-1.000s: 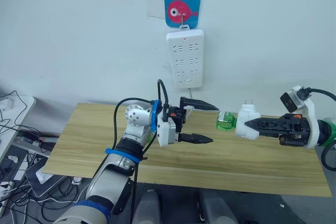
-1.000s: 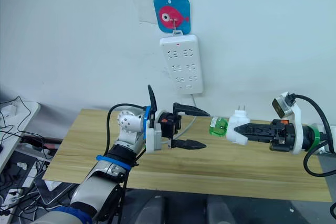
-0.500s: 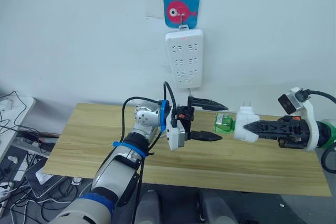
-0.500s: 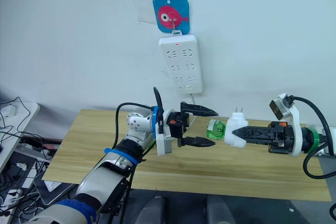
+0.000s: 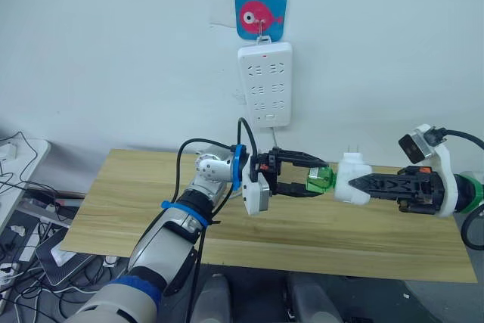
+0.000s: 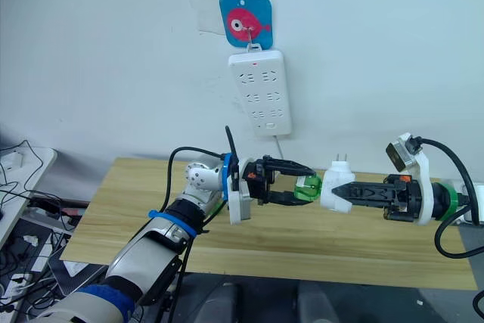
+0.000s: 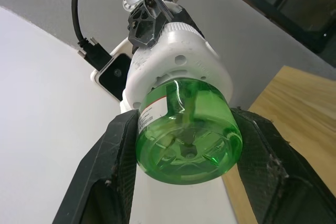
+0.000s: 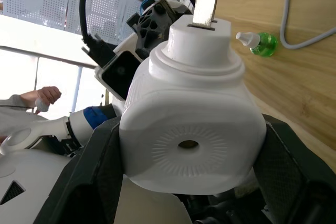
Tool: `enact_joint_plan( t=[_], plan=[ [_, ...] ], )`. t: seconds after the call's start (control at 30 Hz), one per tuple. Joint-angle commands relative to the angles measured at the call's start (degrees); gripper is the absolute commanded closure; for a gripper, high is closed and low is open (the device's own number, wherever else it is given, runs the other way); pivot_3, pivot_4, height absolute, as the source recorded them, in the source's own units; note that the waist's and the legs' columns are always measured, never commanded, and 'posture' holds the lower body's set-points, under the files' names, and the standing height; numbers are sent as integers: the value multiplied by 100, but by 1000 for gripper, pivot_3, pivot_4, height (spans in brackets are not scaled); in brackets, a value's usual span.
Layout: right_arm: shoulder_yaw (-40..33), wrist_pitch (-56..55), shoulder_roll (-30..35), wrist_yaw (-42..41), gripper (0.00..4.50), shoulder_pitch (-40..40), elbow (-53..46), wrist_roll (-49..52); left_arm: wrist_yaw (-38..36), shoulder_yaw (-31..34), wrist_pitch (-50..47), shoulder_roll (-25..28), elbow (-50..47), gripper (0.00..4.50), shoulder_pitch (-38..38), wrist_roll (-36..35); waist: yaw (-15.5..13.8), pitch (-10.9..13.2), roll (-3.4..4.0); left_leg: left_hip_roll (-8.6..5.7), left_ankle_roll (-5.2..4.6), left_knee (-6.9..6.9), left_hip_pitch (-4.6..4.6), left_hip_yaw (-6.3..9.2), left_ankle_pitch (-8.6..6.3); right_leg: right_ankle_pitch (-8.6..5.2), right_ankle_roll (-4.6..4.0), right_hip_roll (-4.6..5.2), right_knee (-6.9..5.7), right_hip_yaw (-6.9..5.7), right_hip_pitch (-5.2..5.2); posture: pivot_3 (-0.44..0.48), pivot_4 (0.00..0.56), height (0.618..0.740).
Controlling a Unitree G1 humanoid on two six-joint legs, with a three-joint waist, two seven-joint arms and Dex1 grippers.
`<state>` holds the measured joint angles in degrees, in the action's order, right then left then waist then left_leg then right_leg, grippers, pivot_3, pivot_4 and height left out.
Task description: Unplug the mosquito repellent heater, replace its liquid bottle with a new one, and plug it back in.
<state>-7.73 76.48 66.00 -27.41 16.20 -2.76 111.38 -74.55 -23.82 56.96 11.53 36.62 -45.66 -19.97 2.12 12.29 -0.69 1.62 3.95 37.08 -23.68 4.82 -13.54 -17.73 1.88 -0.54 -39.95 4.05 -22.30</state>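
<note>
A pale wall (image 5: pixel 113 51) stands behind a long wooden desk (image 5: pixel 136 209). On the wall hangs a long white power strip (image 5: pixel 265 84), under a blue square hook plate with a pink fish (image 5: pixel 261 12).

Above the desk, the two arms meet in mid-air. The right hand (image 5: pixel 361 183) reaches in from the right and pinches the mosquito repellent heater (image 5: pixel 350 178), a small rounded white unit, between its two black fingers, one on each flank. The heater's metal prongs point upward. Its green liquid bottle (image 5: pixel 320 179) sticks out sideways toward the left hand (image 5: pixel 314 178).

The left hand's fingers (image 7: pixel 118 166) close on either side of the green bottle, pressing against its walls.

A second small green bottle with a white tip (image 8: pixel 256 42) lies on the desk near a grey cable (image 8: pixel 299 24).
</note>
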Motion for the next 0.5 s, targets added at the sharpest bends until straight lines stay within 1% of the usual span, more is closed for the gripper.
enact_joint_plan(
  t=[0.03,0.07,0.1,0.17,0.2,0.27,0.37,0.43,0.5],
  plan=[
    [-105,98,172,-150,1484,-25,-257,162,-192,-334,-5077,596,-1570,2223,145,-1505,58,1,0,1,0,0,-2,6,0,0,0,0,-1,-2,0,-47,172,740],
    [-104,125,206,-186,1484,-39,-305,162,-168,-419,-6486,858,-1947,2223,90,-1917,80,1,1,3,0,0,-5,15,0,-1,0,-1,-1,-9,-1,-43,172,740],
    [-103,142,226,-216,1484,-47,-347,162,-143,-427,-7521,1043,-2222,2223,31,-2264,109,0,1,4,0,2,-10,28,0,-1,0,-2,0,-20,-1,-43,172,740],
    [-65,142,244,-217,1484,-49,-503,162,118,-228,-9687,1211,-2317,2223,-250,-3094,146,0,1,5,0,3,-10,39,1,-2,0,-5,-2,-30,0,-38,168,740],
    [-35,114,233,-189,1484,-47,-581,162,192,-86,-10395,1200,-2234,2223,-360,-3376,156,0,1,5,-1,3,-10,44,1,-2,0,-7,-3,-35,0,-38,169,740],
    [14,26,192,-139,1484,-51,-702,162,435,137,-11416,1101,-1993,2223,-526,-3610,178,0,1,4,-2,4,-10,49,1,-3,1,-8,-3,-40,2,-38,169,740],
    [61,-82,145,-98,1484,-51,-791,162,877,553,-12551,815,-1456,2223,-748,-3781,201,1,1,4,-2,4,-10,51,2,-3,0,-11,-2,-43,1,-41,171,740],
    [71,-138,122,-100,1484,-58,-782,162,749,644,-12875,773,-1442,2223,-761,-3776,212,1,1,5,-2,3,-11,51,2,-3,0,-12,-2,-44,1,-47,171,740],
    [67,-176,124,-98,1484,-77,-766,162,791,822,-13035,682,-1439,1497,-750,-3745,217,1,1,5,-1,1,-10,49,2,-3,0,-12,-1,-42,1,-52,172,740]
  ],
)
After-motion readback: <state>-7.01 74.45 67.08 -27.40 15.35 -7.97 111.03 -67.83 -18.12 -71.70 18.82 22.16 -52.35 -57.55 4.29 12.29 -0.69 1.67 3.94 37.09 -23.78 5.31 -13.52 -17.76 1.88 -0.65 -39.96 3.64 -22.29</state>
